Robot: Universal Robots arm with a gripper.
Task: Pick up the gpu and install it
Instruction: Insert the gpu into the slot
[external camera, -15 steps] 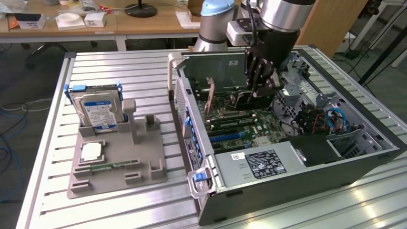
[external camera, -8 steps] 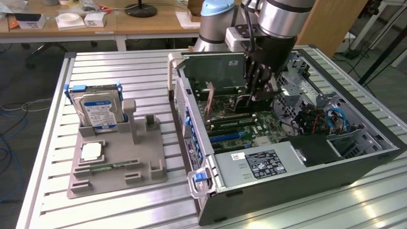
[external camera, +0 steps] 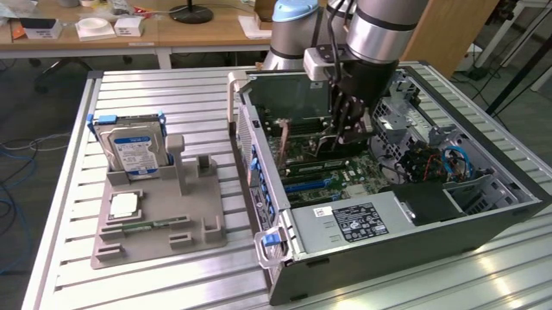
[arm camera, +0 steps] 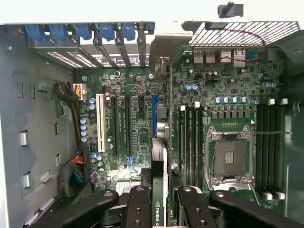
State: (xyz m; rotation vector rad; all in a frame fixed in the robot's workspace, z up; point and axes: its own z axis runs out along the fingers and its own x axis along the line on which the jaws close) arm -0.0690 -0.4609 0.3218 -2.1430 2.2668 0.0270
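In the wrist view the gripper (arm camera: 161,197) pinches the gpu (arm camera: 159,173) edge-on, thin and dark, above the green motherboard (arm camera: 228,118) and seemingly over a slot. The exterior view adds the open metal case (external camera: 414,248).

- Open slots (arm camera: 115,126) beside the card (arm camera: 159,190) leave free room on one side.
- Memory sticks (arm camera: 190,133) stand just beside it on the other.
- Cables (arm camera: 71,173) crowd the case wall (arm camera: 28,118).

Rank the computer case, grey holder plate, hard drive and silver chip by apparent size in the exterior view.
1. computer case
2. grey holder plate
3. hard drive
4. silver chip
Gaps are plain.
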